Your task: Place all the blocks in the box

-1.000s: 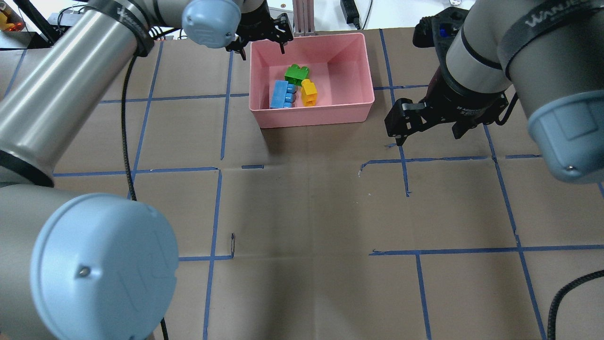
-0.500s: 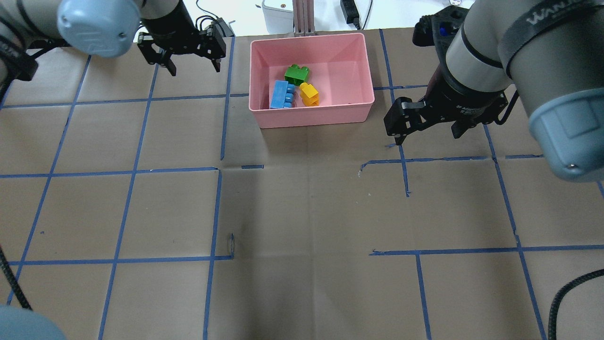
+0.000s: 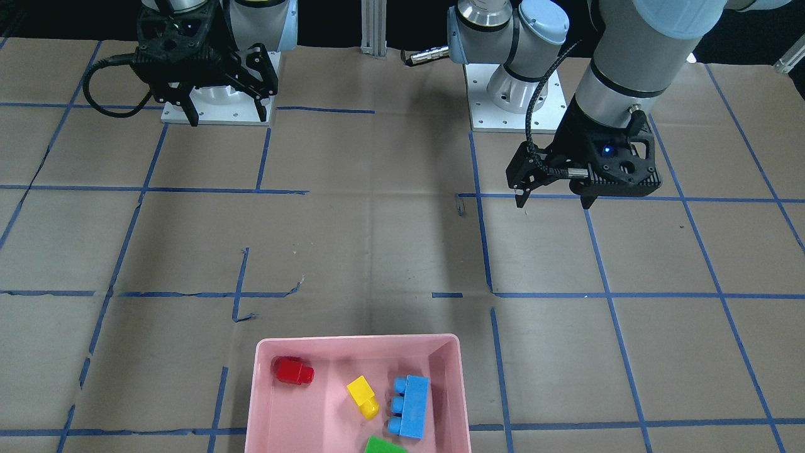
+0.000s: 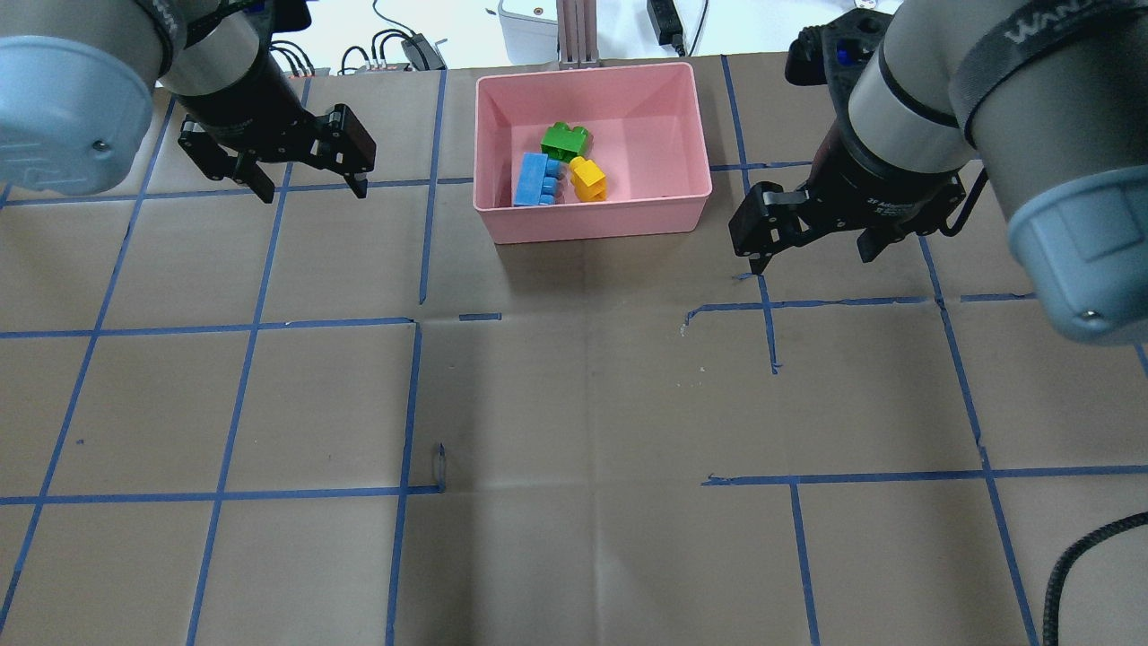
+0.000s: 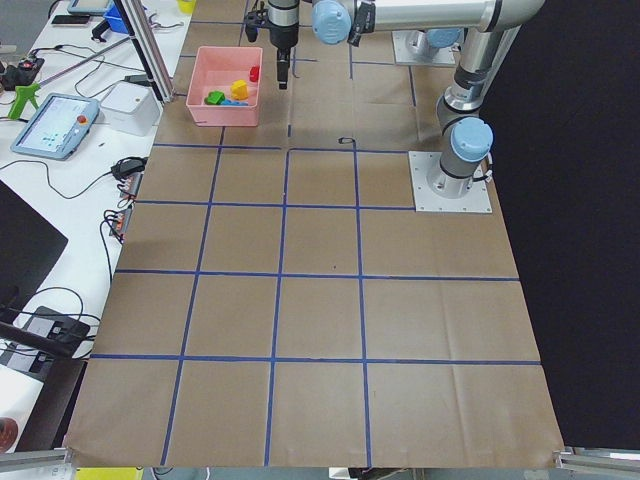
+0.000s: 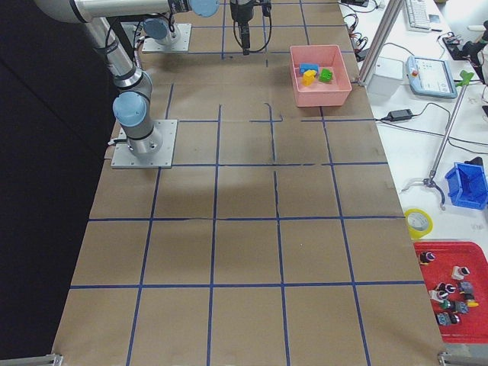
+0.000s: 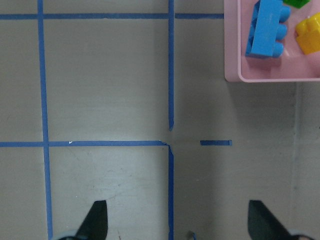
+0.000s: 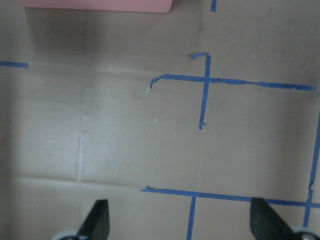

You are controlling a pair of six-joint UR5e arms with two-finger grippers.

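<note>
The pink box (image 4: 592,224) stands at the table's far middle. In the overhead view the green block (image 4: 565,141), the blue block (image 4: 535,179) and the yellow block (image 4: 587,178) lie in it; the red block is hidden there. The front-facing view shows the box (image 3: 358,340) with the red block (image 3: 292,370), yellow block (image 3: 363,396), blue block (image 3: 410,406) and green block (image 3: 383,445) inside. My left gripper (image 4: 314,190) is open and empty, left of the box. My right gripper (image 4: 814,262) is open and empty, right of the box.
Brown paper with blue tape lines covers the table. The left wrist view shows the box's corner (image 7: 270,77) at the top right. The right wrist view shows the box's edge (image 8: 100,5) at the top. Cables and devices lie beyond the far edge.
My left gripper has moved from the box's far left corner out to the left and back toward me, still open. The yellow block has settled a little. The right arm has not moved.
</note>
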